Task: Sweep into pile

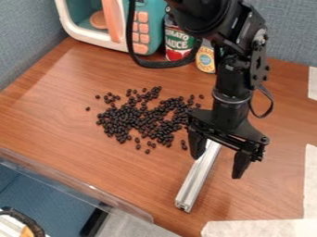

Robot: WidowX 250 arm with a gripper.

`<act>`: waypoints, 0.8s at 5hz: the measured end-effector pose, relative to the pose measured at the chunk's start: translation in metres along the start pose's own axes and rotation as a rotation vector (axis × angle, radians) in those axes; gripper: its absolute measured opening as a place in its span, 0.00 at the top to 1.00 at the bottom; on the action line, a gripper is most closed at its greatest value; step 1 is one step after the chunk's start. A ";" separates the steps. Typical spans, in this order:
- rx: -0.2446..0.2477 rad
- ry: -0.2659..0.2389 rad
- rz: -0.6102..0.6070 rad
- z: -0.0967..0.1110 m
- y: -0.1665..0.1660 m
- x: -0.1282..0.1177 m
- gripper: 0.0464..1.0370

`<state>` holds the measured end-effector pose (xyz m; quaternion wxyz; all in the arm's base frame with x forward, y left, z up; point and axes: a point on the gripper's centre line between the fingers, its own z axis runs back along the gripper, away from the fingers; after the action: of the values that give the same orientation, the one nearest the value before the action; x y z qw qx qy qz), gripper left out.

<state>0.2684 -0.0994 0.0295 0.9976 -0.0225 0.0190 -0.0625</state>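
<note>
Beans (127,116): loose dark scatter on the bench (62,134), left of the hand (217,167) in view
Hand: fingers apart, pointing down
Metal bar (197,178): slants out from beneath the hand
Can (178,42), toy microwave (93,38): behind the beans

Surroundings of the work area: we see goods along the back and pale sheets at the right.
On the brown table (55,97), we find a teal-and-white toy microwave (155,21) with coral buttons; a can (178,46) stands upright just beside it, and right of that a yellow-labelled container (206,59). Behind, we note a blue-gray partition (291,30); along the near left edge, a clear plastic strip (74,183).
</note>
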 end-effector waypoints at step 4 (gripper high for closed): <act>0.140 0.028 0.006 -0.010 0.013 -0.013 0.04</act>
<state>0.2571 -0.0850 0.0195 0.9965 0.0485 0.0286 -0.0611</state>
